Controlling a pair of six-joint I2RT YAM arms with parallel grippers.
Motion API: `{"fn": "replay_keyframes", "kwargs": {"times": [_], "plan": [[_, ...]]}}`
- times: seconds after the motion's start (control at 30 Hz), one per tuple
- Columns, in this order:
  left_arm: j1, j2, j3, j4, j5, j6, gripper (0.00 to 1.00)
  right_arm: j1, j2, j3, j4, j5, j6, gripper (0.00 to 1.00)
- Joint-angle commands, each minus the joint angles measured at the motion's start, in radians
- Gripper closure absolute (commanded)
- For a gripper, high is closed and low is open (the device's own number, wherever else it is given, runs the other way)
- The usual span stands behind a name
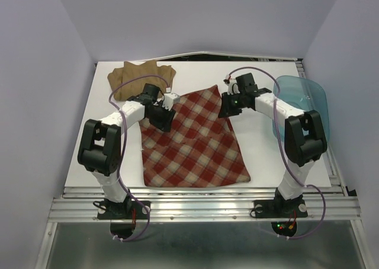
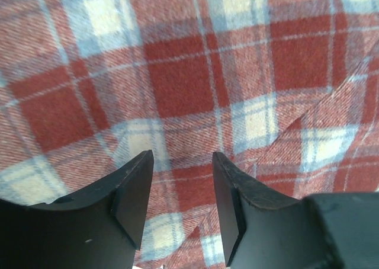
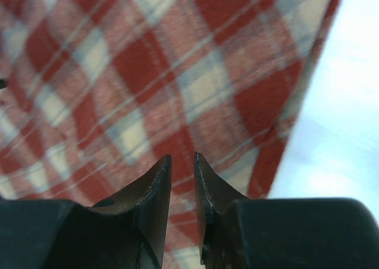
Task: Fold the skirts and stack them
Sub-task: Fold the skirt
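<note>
The red-and-cream plaid skirt lies spread flat in the middle of the white table. The tan-brown skirt lies folded at the back left. My left gripper hangs over the plaid skirt's upper left part. In the left wrist view the gripper is open, with only plaid cloth and a fold edge below. My right gripper is over the skirt's upper right edge. In the right wrist view the gripper has a narrow gap with nothing in it, just above the plaid cloth.
A translucent blue plastic tub stands at the table's right edge beside my right arm. Bare white table shows right of the skirt's edge. Grey walls close in the left, back and right sides.
</note>
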Motion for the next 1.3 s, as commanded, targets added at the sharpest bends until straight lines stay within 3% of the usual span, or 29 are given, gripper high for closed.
{"fn": "replay_keyframes", "kwargs": {"times": [0.0, 0.23, 0.37, 0.7, 1.0, 1.17, 1.2, 1.27], "plan": [[0.002, 0.007, -0.021, 0.017, -0.009, -0.017, 0.48, 0.039, -0.119, -0.044, 0.081, -0.102, 0.066, 0.72], [0.002, 0.085, 0.000, 0.028, -0.025, -0.051, 0.51, 0.091, -0.033, -0.073, 0.036, -0.127, 0.028, 0.74], [0.002, 0.111, 0.016, 0.028, -0.043, -0.052, 0.51, 0.080, 0.022, -0.093, -0.001, 0.009, 0.040, 0.82], [0.004, 0.146, 0.052, 0.006, -0.099, -0.005, 0.52, 0.002, -0.015, -0.139, -0.042, 0.316, -0.059, 0.82], [0.011, 0.064, 0.181, -0.087, -0.085, 0.110, 0.45, 0.002, 0.045, 0.149, -0.201, 0.362, -0.262, 0.77], [0.053, 0.063, 0.324, -0.133, -0.077, 0.161, 0.35, 0.002, 0.100, 0.335, -0.127, 0.326, -0.405, 0.64], [0.080, 0.073, 0.376, -0.154, -0.073, 0.187, 0.34, 0.002, 0.109, 0.352, -0.070, 0.313, -0.446, 0.44], [0.105, 0.109, 0.423, -0.178, -0.080, 0.208, 0.33, 0.002, 0.148, 0.379, -0.007, 0.252, -0.516, 0.34]]}}
